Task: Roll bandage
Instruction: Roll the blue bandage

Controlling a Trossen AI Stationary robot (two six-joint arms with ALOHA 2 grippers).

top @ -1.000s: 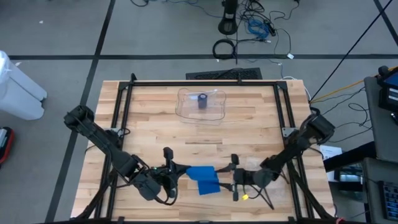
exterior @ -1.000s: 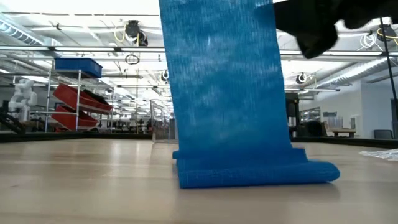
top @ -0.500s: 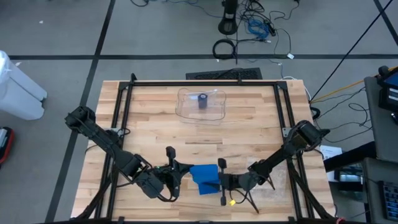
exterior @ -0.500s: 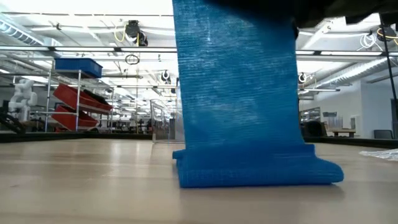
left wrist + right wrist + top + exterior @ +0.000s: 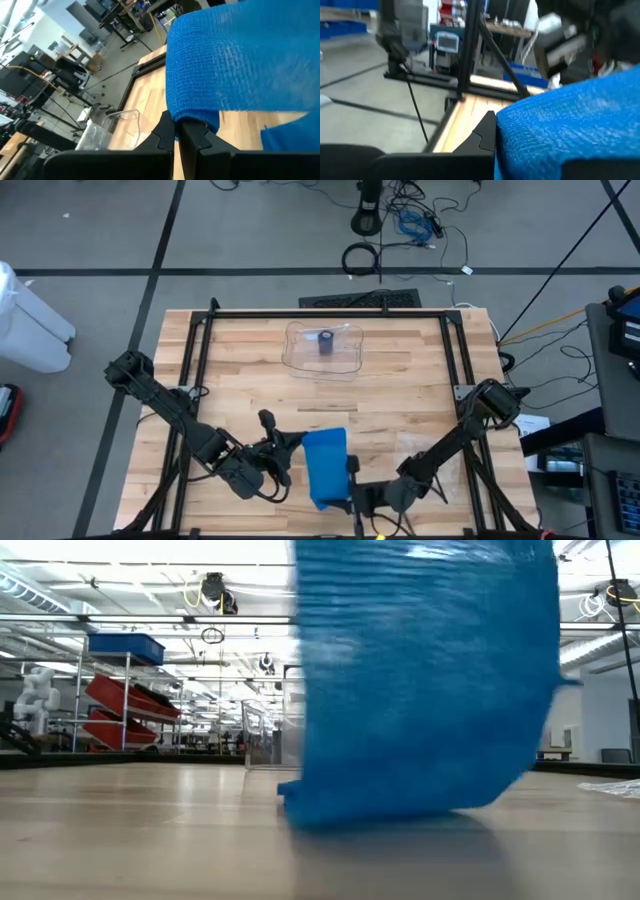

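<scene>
Near the table's front edge, the blue bandage (image 5: 324, 466) hangs as a loose, unrolled strip. Left gripper (image 5: 288, 441) and right gripper (image 5: 350, 492) each pinch an end of it; the rolling looks barely begun.

Bare tabletop (image 5: 400, 395) betw. bandage (image 5: 325, 465) & tray (image 5: 325, 348)

We see the bandage (image 5: 324, 468) as blue woven cloth, matt, with a fine crinkled mesh texture clear in the left wrist view (image 5: 240, 60). The left gripper (image 5: 178, 131) clamped on its edge looks like dark, matt plastic. The surface (image 5: 250, 370) beneath is pale wood in butcher-block strips, smooth with a faint sheen. Well beyond the grippers sits a clear, glossy plastic tray (image 5: 322, 348). The frame (image 5: 330, 313) around looks like black matt metal.
</scene>
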